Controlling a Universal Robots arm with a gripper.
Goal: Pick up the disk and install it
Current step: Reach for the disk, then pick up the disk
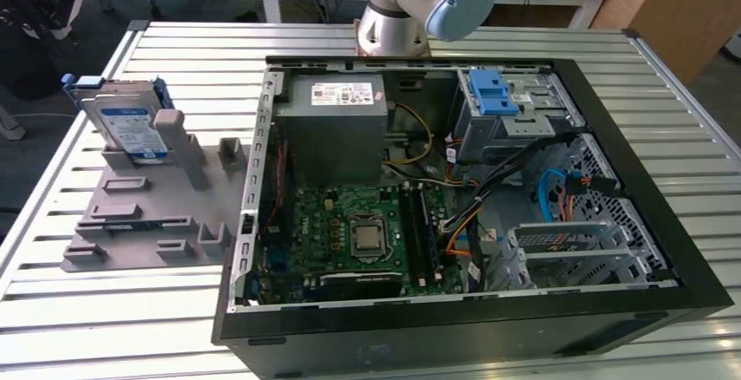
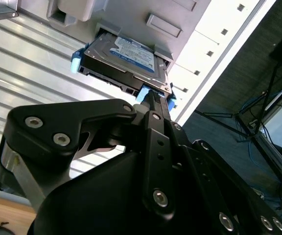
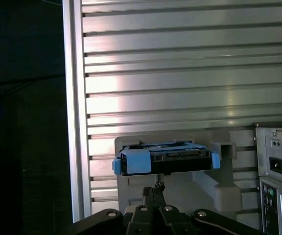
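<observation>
Hovering near the disk (image 3: 166, 161), gripper (image 3: 153, 188) apparently closed.

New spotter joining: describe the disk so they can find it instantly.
Start at the open black computer case; on the exterior view's left of it lies a grey slotted stand. The disk stands on edge at the stand's far end: flat silver, blue-and-white label, blue bracket, against plain grey plastic.

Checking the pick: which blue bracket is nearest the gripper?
The disk's bracket, in the stand just ahead of the gripper; the other bracket sits inside the case.
</observation>
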